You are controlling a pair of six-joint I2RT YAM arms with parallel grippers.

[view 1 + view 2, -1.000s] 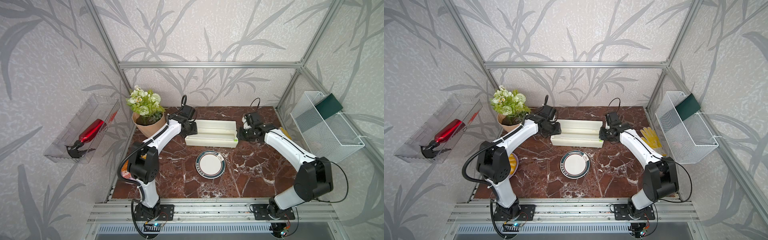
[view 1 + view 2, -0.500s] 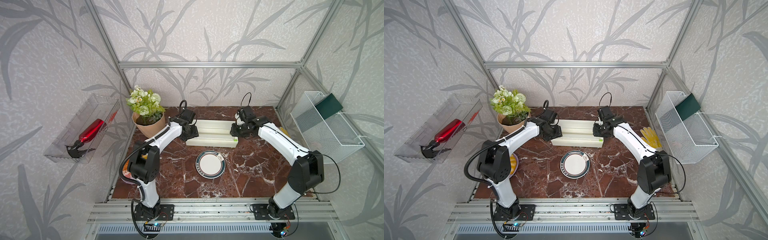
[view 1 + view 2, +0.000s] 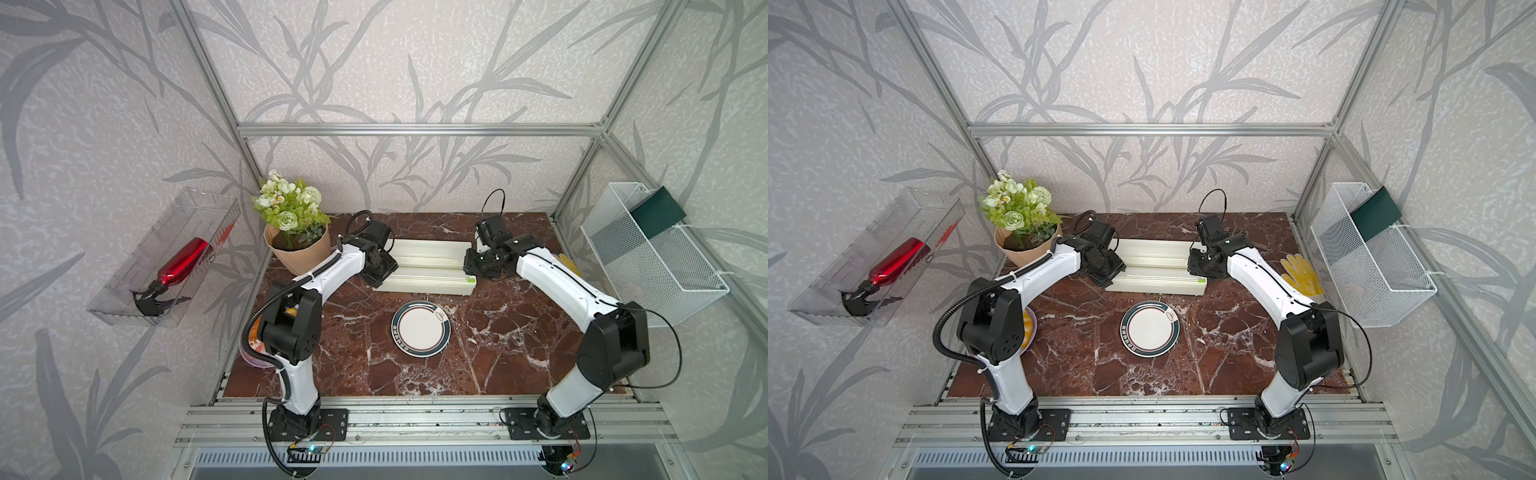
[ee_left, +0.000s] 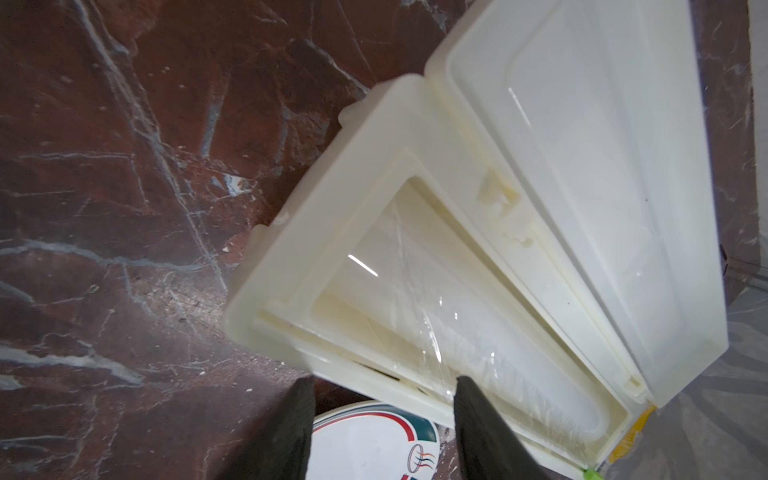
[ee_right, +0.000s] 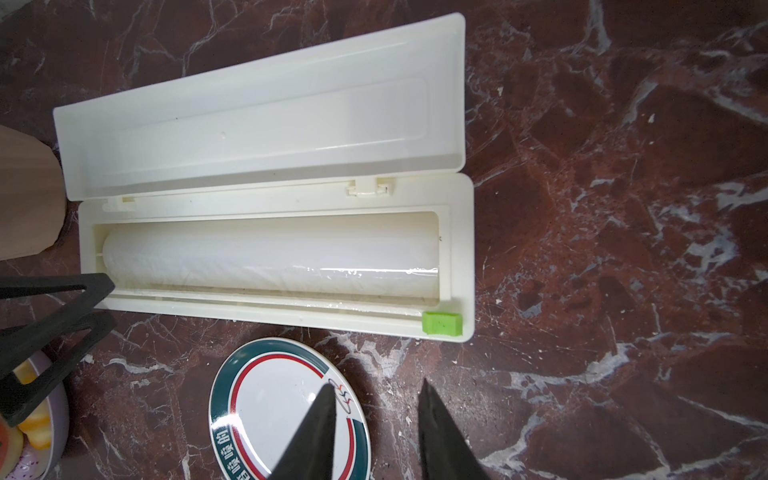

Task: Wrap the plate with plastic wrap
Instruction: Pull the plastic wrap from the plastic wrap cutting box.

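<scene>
The plate [image 3: 420,328] [image 3: 1150,329] lies flat on the marble table, just in front of the open cream dispenser box [image 3: 430,266]. The plastic wrap [image 5: 270,257] sits as a roll inside the box, and its loose glossy edge [image 4: 415,299] shows in the left wrist view. My left gripper [image 3: 382,272] [image 4: 384,382] hangs open at the box's left end, over its front edge, holding nothing. At the box's right end my right gripper [image 3: 473,268] [image 5: 377,384] is open above the plate's rim and the bare table.
A potted flower [image 3: 297,245] stands at the back left. A purple plate with toy food [image 5: 29,424] lies under the left arm. A yellow glove [image 3: 1302,274] lies at the right edge. A green slider [image 5: 441,323] sits on the box's front rail.
My right gripper has moved left, up to the box's right end. My left gripper has shifted slightly toward the box's front edge. The plate and box have not moved.
</scene>
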